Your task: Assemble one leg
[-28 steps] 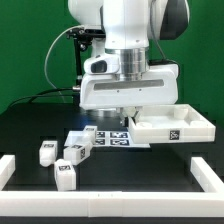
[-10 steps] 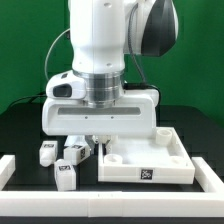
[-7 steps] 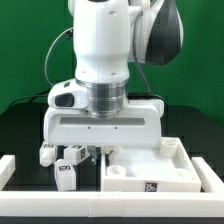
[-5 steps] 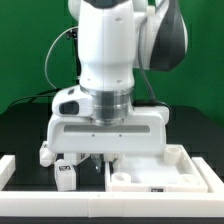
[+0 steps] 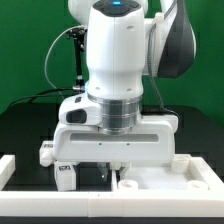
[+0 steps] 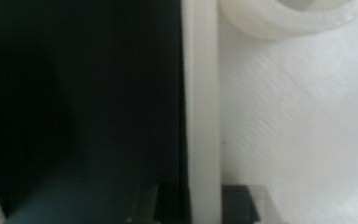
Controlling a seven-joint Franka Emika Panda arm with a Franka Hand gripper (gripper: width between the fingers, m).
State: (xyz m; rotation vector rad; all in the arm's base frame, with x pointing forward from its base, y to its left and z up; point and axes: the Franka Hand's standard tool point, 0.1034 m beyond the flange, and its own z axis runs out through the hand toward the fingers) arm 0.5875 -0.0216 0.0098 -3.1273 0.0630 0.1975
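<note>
My gripper (image 5: 112, 170) is shut on the wall of the large white square tray-like part (image 5: 172, 174) and holds it low over the black table, near the front. In the wrist view the tray's thin wall (image 6: 199, 100) runs between my two dark fingertips (image 6: 240, 203), with my gripper (image 6: 201, 203) clamped on it. A round socket (image 6: 279, 16) shows in the tray's corner. Two small white legs with tags sit at the exterior view's left, one (image 5: 47, 152) behind the other (image 5: 66, 178). The wide white hand hides any other legs.
A white raised border (image 5: 18, 167) frames the black table at the left and runs along the front (image 5: 100, 208). Black cables (image 5: 74, 60) hang behind the arm against the green backdrop. The marker board is hidden behind the hand.
The arm has carried the tray-like part from the back right toward the front and lowered it; the hand now looms larger and covers more of the legs.
</note>
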